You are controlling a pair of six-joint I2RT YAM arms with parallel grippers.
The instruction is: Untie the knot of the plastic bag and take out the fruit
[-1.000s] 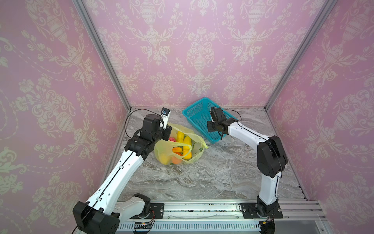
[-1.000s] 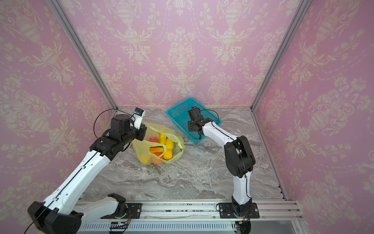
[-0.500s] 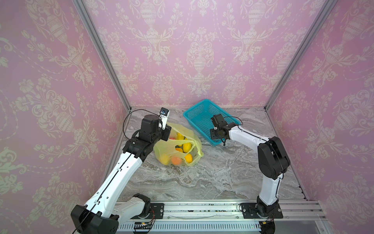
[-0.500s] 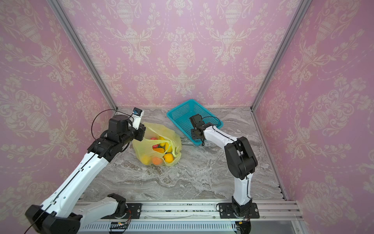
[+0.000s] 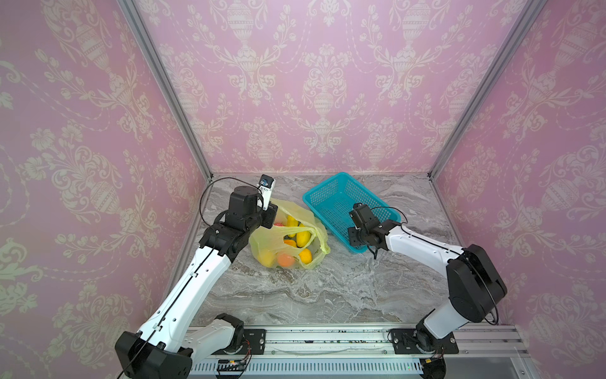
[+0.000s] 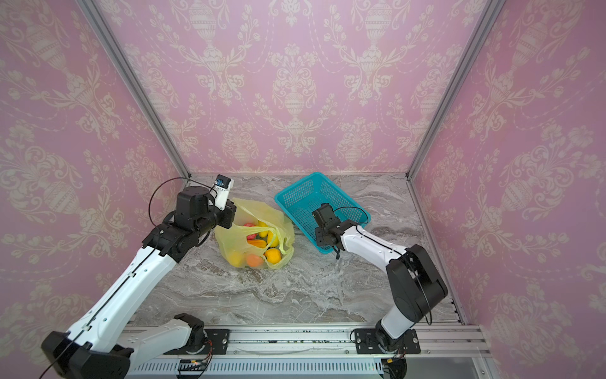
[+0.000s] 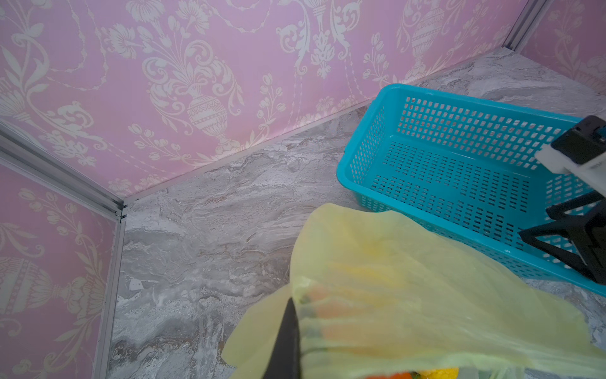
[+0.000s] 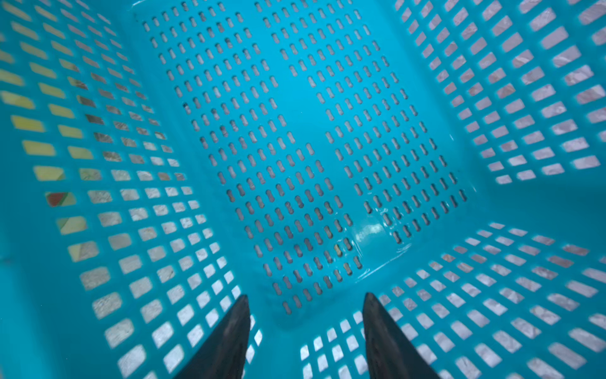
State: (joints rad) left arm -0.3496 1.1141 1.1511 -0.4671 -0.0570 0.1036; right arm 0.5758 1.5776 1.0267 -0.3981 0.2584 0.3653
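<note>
The bag lies on the table, just beside the basket, with its mouth spread and the fruit seen inside. Its far rim is pinched by the closed left gripper. The right gripper is spread and empty inside the basket. The rim should be held high and taut, so that a top piece can be reached and clamped without plastic being caught.
</note>
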